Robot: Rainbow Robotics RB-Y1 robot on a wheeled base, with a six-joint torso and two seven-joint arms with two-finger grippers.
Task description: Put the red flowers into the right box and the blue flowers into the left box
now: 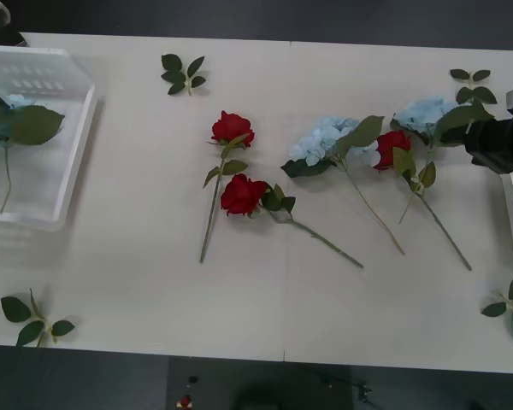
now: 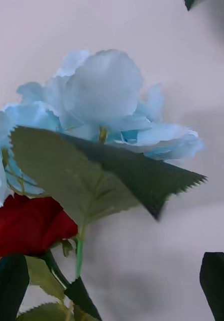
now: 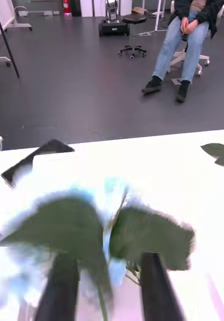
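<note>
Left gripper (image 3: 104, 286) over white table (image 1: 265, 316); grey floor (image 3: 82, 85) beyond.

Right arm (image 1: 500, 143): bulky black housing, rounded, matte, with a small grey-white block at its upper edge. Left gripper (image 3: 108, 288): two dark, near-black fingers (image 3: 62, 288), long and flat-sided, slightly tapering, blurred; ribbing not discernible. No cables, screws or markings legible.

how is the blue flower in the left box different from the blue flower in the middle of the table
The blue flower in the left box lies inside the white tray; the middle blue flower lies on the bare table. The boxed one's bloom is mostly hidden behind its leaves; the middle one's pale cluster mostly shows. Both have broad green leaves and thin stems.
</note>
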